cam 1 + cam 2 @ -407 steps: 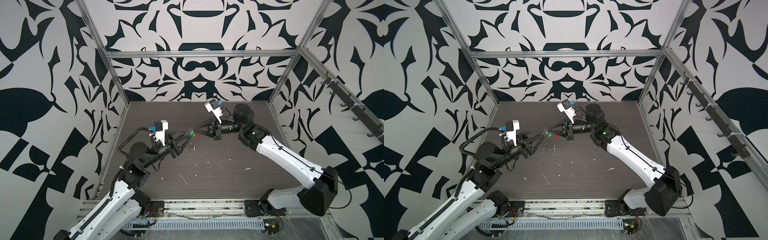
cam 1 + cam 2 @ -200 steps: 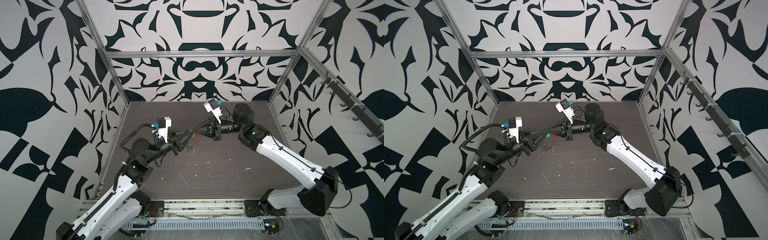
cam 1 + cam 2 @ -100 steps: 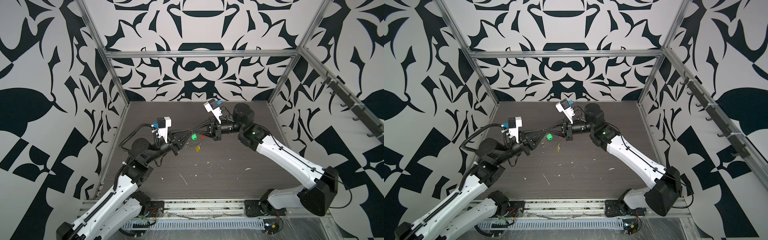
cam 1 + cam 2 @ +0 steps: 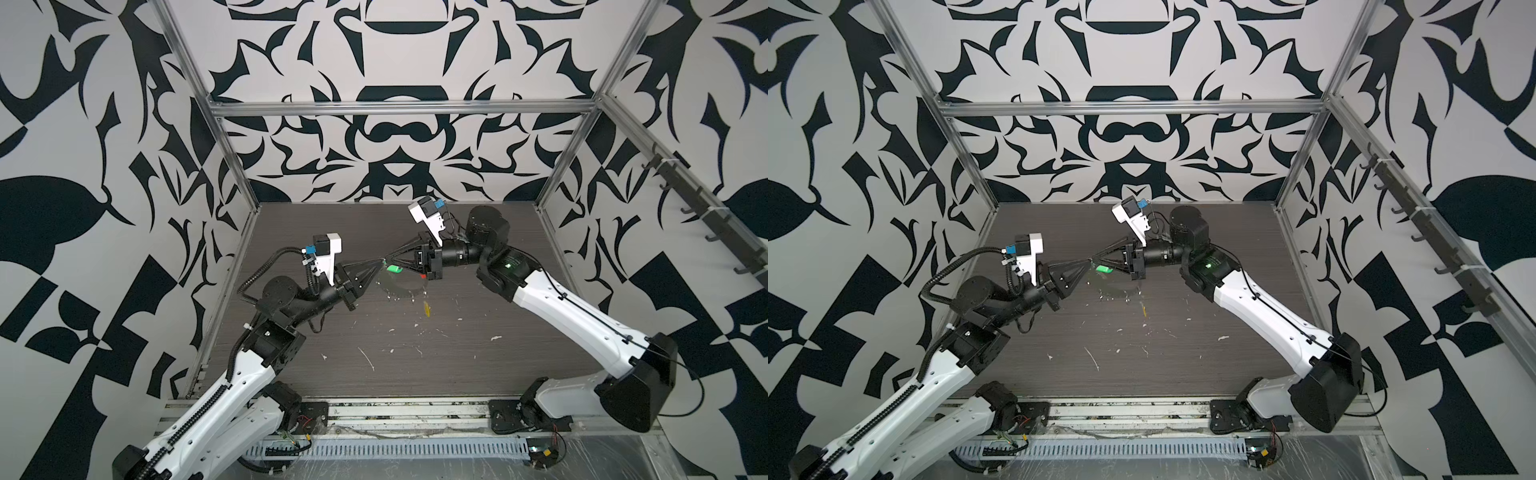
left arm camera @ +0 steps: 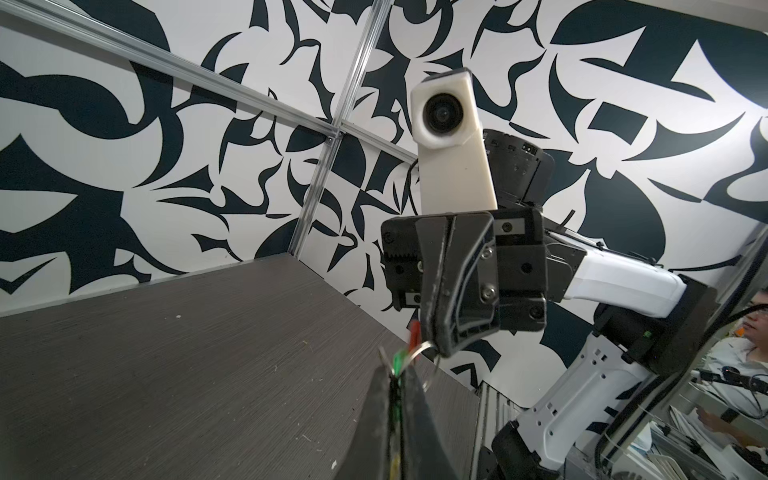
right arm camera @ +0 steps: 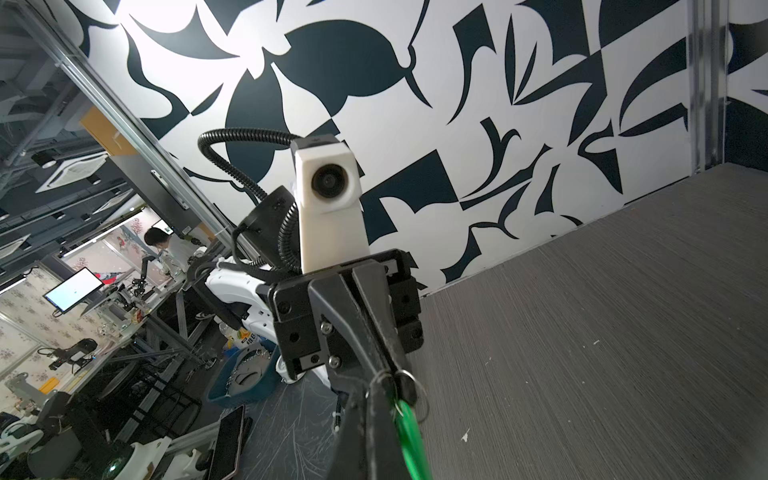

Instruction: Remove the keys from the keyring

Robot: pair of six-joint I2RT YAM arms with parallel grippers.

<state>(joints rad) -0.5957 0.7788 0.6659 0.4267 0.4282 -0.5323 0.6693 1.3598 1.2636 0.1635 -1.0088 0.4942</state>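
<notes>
Left hand (image 4: pixel 380 261) tight on green key (image 4: pixel 394 269)

table (image 4: pixel 478 374): matt wood-grain | green key (image 6: pixel 409 436): glossy plastic, probably | fingers (image 5: pixel 449 291): matt black plastic

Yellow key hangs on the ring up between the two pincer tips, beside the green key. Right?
No. The yellow key hangs lower down, to the right of the tips and well above the table, as both top views show. Only the green key is up by the tips of the left pincer and right pincer.
</notes>
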